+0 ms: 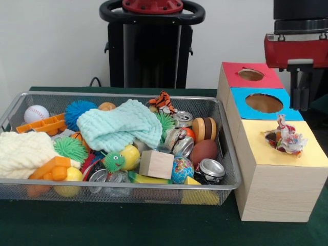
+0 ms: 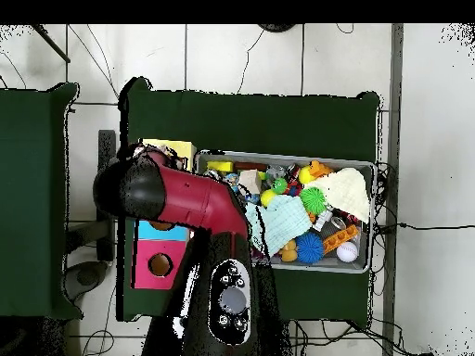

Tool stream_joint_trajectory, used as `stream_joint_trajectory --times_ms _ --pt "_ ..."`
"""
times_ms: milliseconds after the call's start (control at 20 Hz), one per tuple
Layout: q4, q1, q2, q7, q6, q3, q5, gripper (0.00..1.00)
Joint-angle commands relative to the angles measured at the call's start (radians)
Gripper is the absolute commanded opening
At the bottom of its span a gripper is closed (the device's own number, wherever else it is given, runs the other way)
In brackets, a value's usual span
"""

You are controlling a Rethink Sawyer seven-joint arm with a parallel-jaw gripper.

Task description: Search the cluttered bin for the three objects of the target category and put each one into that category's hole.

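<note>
Nearest the camera in the front view stands the pale wooden box with the yellow paper top, and the hole [image 1: 283, 141] in it is plugged by a crumpled plastic wrapper, white with bright printed spots, bunched upward and only partly sunk through the cut-out. By the look of it this wrapper is thin, light and floppy, so it should crush and drape rather than hold a shape; a pinch on the raised peak of the bunch, or a push straight down on it, seems the sensible way to deal with it. To its left lies the wire-mesh bin [image 1: 228, 180], a shallow grey metal tray heaped with mixed goods: a plain wooden cube [image 1: 156, 164], a dented shiny can [image 1: 211, 169], a smooth globe ball [image 1: 182, 170], spiky rubber balls, orange plastic blocks, a cream knitted cloth [image 1: 23, 152] at the left end and a thick mint-green knitted cloth [image 1: 119, 128] over the middle. No other dotted piece shows among them; any left is probably buried. Farther back come the blue-topped box [image 1: 264, 103] and then the red-topped box [image 1: 250, 75]. The gripper [image 1: 301, 92] hangs above the right of the blue box, clear of the wrapper, dark fingers pointing down; whether they stand apart or together I cannot tell.
</note>
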Motion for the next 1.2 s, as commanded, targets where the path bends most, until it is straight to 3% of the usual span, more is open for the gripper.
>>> stream_joint_trajectory --times_ms 50,350,600,1200 --pt "0.032 -0.020 0.087 0.163 -0.093 0.080 -0.014 0.00" --pt "-0.006 -0.039 0.112 0.133 -0.081 0.079 -0.023 0.00" --pt "0.010 -0.043 0.123 0.139 -0.126 0.086 -0.025 0.00" --pt "-0.039 0.012 0.214 0.186 -0.168 0.027 -0.008 0.00"
